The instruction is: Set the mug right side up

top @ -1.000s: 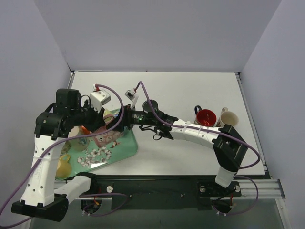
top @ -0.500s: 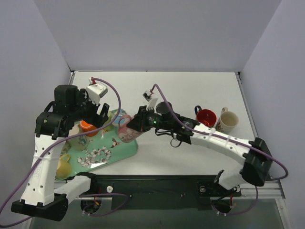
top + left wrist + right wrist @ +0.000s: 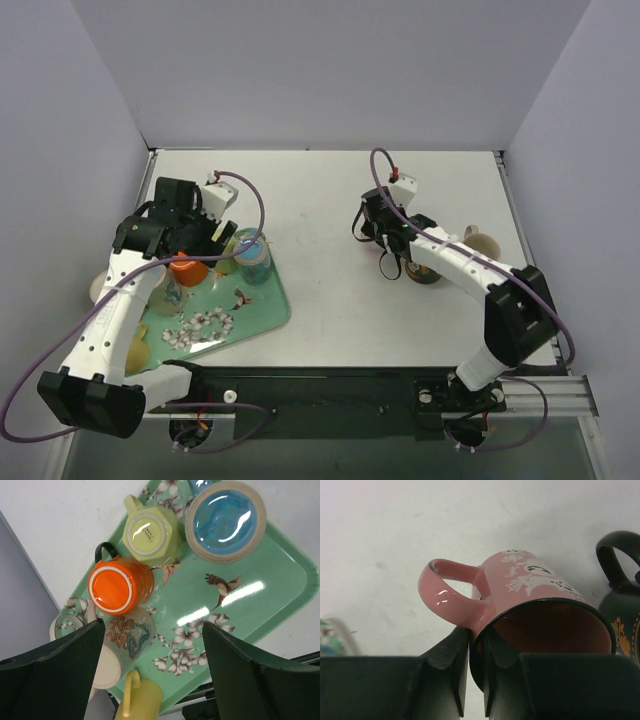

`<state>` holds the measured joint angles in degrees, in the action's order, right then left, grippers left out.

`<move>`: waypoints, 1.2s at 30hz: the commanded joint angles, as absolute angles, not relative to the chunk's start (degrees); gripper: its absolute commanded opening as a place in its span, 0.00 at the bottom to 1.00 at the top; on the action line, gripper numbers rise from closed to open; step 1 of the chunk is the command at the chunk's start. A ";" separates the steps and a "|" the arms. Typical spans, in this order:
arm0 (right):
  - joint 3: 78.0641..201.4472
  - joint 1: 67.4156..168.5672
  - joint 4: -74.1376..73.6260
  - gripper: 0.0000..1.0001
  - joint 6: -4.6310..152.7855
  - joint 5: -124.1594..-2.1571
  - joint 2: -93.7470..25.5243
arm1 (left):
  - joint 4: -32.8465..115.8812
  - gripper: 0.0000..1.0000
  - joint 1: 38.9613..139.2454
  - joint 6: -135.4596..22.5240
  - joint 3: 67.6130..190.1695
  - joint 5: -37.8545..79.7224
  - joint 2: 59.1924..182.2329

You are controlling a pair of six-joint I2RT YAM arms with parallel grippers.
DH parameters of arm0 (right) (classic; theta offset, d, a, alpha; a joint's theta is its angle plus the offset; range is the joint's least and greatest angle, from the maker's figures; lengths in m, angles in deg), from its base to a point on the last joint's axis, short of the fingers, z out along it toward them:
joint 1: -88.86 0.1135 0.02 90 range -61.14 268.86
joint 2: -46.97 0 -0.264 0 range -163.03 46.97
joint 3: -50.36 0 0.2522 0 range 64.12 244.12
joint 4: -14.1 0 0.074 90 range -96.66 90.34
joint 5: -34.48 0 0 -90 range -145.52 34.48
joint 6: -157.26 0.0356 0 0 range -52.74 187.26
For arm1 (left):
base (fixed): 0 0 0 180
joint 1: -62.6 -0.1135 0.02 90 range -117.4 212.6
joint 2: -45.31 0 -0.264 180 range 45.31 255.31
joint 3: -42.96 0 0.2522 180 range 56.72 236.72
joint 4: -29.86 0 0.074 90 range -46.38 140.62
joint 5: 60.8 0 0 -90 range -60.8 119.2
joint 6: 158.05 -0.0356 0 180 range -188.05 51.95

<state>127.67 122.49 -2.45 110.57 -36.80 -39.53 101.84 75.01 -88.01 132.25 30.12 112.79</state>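
Note:
The pink mug [image 3: 535,595] with white cobweb drawings shows in the right wrist view. Its mouth faces the camera and its handle sticks out to the left. My right gripper [image 3: 475,640] is shut on the mug's rim beside the handle, one finger inside and one outside. From above, the right gripper [image 3: 378,222] hangs over the table right of centre and hides the mug. I cannot tell whether the mug touches the table. My left gripper [image 3: 154,630] stands open and holds nothing. It hovers over the green tray [image 3: 280,580], and seen from above the left gripper [image 3: 215,240] is at the tray's far end.
On the tray stand an upside-down orange mug [image 3: 117,585], an upside-down pale-green mug [image 3: 150,535] and a blue-lined cup [image 3: 225,520]. A dragon-print cup [image 3: 122,645] lies there, with a yellow mug [image 3: 140,700] beside it. A black mug [image 3: 620,580] and a cream mug [image 3: 482,242] stand right of the pink one.
The left gripper opened, let go of the pink mug and drew back over the tray. The right gripper shut on the mug and carried it right, off the tray's edge.

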 commanded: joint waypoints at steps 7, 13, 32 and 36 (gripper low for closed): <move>134.60 122.18 -6.59 0.00 117.01 -26.51 -49.08 | 103.91 0.90 75.70 -91.07 128.27 36.93 110.61; 137.07 122.53 -13.18 0.00 114.38 -35.82 -49.54 | 111.97 0.89 75.61 -95.37 129.23 34.82 109.73; 140.32 121.91 -22.24 0.53 105.76 -43.92 -49.98 | 112.89 0.90 67.11 -111.98 109.82 49.58 108.76; 140.94 122.87 -23.56 0.60 103.74 -42.60 -47.09 | 109.37 0.86 59.91 -114.97 107.96 51.44 111.13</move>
<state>138.51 122.21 -20.13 106.53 -43.64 -50.92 113.81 65.89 -109.48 108.56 47.37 109.53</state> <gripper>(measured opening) 0.577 0.891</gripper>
